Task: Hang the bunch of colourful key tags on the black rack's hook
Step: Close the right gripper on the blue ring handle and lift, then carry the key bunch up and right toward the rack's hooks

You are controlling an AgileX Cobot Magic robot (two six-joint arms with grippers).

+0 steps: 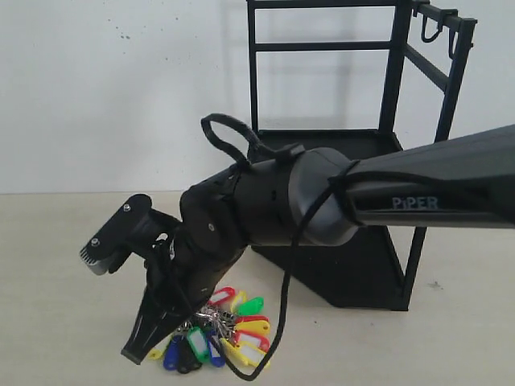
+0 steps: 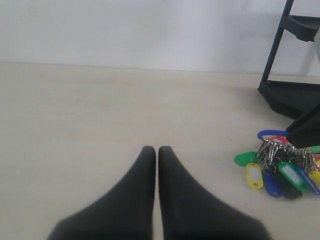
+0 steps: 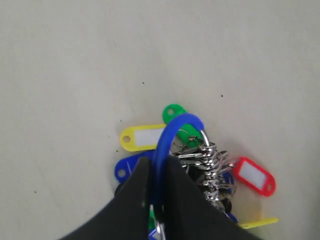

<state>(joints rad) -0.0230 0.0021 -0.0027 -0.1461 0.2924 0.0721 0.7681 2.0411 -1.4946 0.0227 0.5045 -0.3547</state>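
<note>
The colourful key tag bunch [image 1: 241, 326] lies on the pale table, low in the exterior view, left of the middle. My right gripper [image 1: 138, 347] reaches down over it. In the right wrist view the right gripper [image 3: 159, 161] is shut on the bunch's blue-coated loop [image 3: 172, 129], with silver rings [image 3: 210, 165] and tags spread beside it. The black rack [image 1: 394, 96] stands behind, and its two hooks [image 1: 432, 32] hang from the top right bar. My left gripper [image 2: 157, 151] is shut on nothing, well to one side of the bunch [image 2: 280, 167].
A white wall rises behind the table. The rack's lower tray [image 1: 354, 265] sits just behind the right arm's forearm [image 1: 418, 193]. A black cable [image 1: 283, 305] loops down from the right arm over the tags. The rack's foot [image 2: 287, 95] shows in the left wrist view.
</note>
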